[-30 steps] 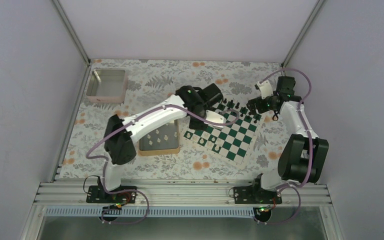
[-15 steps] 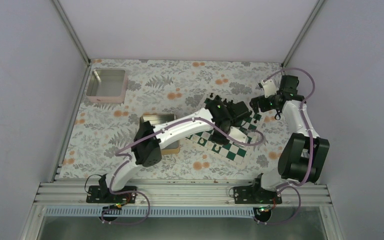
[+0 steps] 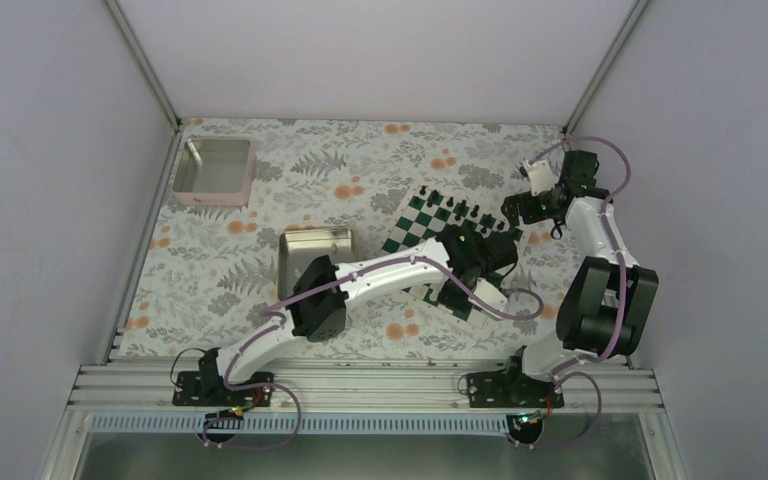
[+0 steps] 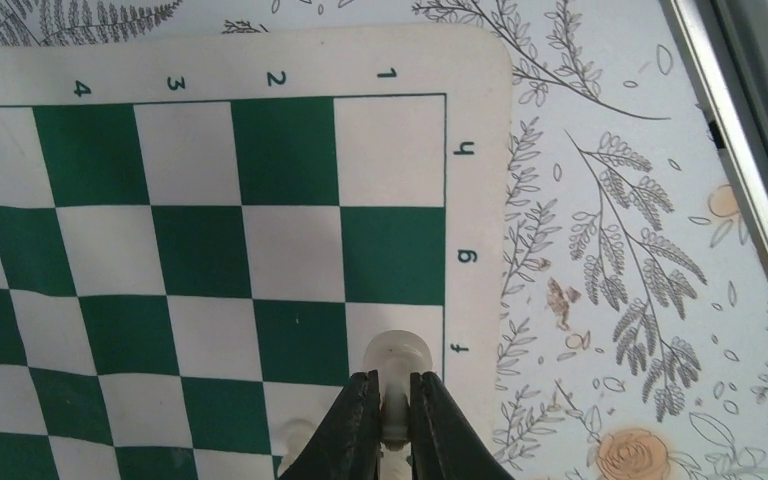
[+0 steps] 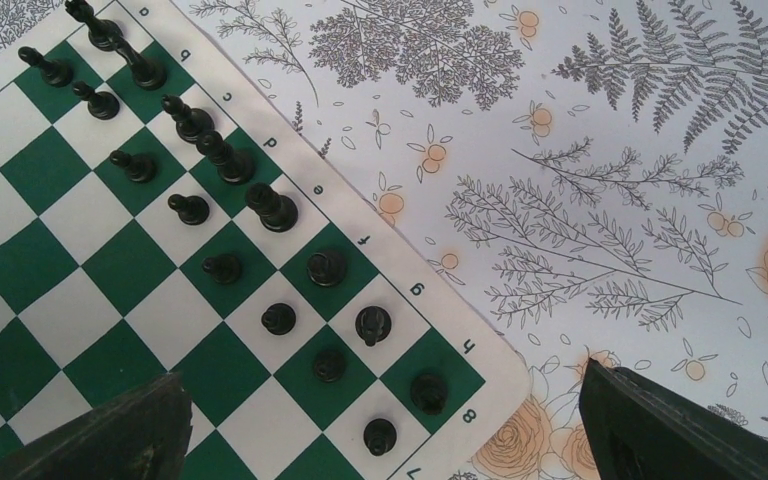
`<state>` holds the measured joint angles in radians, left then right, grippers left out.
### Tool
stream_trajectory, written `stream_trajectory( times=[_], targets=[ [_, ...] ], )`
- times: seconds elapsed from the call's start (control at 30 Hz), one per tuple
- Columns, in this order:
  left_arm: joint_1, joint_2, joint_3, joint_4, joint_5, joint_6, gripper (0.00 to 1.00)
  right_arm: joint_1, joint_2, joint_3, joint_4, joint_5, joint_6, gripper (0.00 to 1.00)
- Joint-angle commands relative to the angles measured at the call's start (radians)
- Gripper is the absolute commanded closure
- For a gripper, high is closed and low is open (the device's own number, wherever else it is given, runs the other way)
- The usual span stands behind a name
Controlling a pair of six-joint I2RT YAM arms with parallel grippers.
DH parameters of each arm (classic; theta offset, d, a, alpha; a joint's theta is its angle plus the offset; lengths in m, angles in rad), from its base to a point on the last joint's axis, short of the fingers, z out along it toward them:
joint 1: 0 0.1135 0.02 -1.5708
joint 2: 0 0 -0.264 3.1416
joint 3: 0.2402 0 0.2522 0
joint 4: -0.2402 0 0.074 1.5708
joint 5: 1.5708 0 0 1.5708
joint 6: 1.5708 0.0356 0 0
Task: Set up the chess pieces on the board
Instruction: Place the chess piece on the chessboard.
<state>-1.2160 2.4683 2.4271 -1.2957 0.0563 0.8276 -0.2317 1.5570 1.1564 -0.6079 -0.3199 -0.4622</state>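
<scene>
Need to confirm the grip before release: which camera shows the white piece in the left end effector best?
Left wrist view: the white piece sits pinched between the left end effector's fingers over the board's edge. In the top external view the left arm hides it. The right wrist view shows only black pieces.

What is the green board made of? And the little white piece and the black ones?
The board looks like thin printed vinyl or card: flat and matte, with a rounded corner. The white piece seems to be smooth, milky plastic. The black pieces are probably plastic too, with small shiny highlights.
</scene>
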Motion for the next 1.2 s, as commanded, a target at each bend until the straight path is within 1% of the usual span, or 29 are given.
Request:
stream_trajectory(
  times=[0.0, 0.43, 0.8, 1.17],
  targets=[
    [-0.006, 0.025, 0.052, 0.025, 0.018, 0.016, 0.91, -0.010, -0.008, 0.029, -0.009, -0.011, 0.014, 0.00],
    [-0.006, 0.066, 0.045, 0.050, 0.038, 0.016, 0.90, -0.010, -0.010, 0.021, -0.005, -0.014, 0.011, 0.00],
    [-0.008, 0.105, 0.067, 0.049, 0.023, 0.018, 0.90, -0.009, -0.015, 0.026, -0.007, -0.024, 0.013, 0.00],
    [-0.008, 0.119, 0.056, 0.055, 0.019, 0.017, 0.90, -0.009, -0.019, 0.023, -0.005, -0.029, 0.008, 0.00]
  ],
)
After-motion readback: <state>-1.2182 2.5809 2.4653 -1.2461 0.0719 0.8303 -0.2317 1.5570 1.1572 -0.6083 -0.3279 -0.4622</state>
